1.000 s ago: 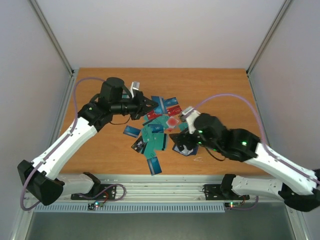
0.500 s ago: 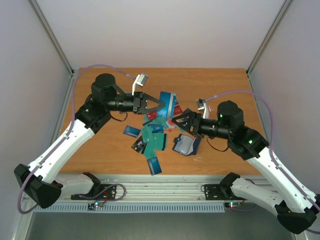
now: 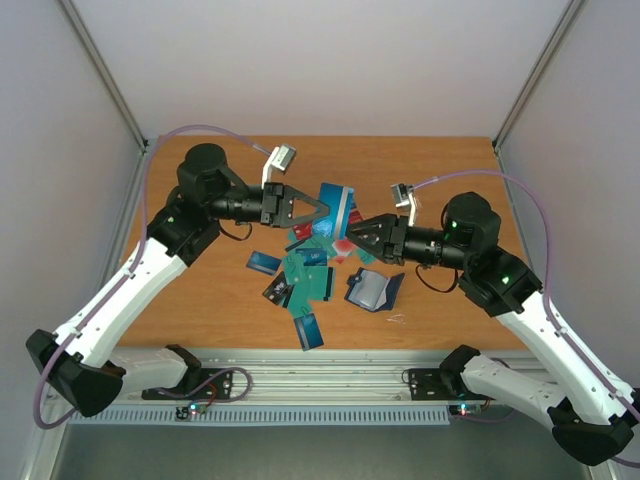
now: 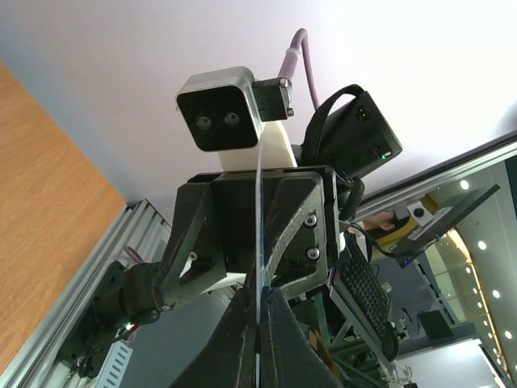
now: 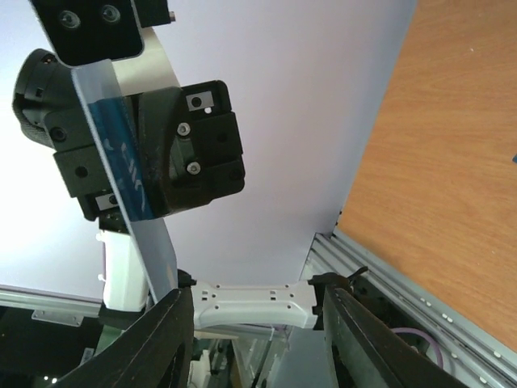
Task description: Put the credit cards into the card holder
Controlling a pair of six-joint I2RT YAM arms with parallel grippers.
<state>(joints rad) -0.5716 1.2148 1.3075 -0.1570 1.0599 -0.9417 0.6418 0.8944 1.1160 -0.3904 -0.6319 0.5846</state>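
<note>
My left gripper (image 3: 316,207) is shut on a blue credit card (image 3: 337,203) and holds it upright above the table. The left wrist view shows that card edge-on (image 4: 258,218) between the closed fingertips of my left gripper (image 4: 260,297). My right gripper (image 3: 358,233) points left at the held card, a short way from it. In the right wrist view that gripper (image 5: 257,303) stands open with nothing between its fingers, and the card (image 5: 121,166) is up at the left. The dark navy card holder (image 3: 372,290) lies open on the table below my right gripper. Several more credit cards (image 3: 310,272) lie in a loose pile.
The wooden table (image 3: 200,190) is walled at the back and sides, with a metal rail (image 3: 330,360) along the near edge. A single blue card (image 3: 308,329) lies near that rail. A small bit of wire (image 3: 398,320) lies right of it.
My left gripper lifted a blue card off the pile and turned it upright. My right gripper rose from over the card holder, swung left toward the card, and its jaws narrowed.
</note>
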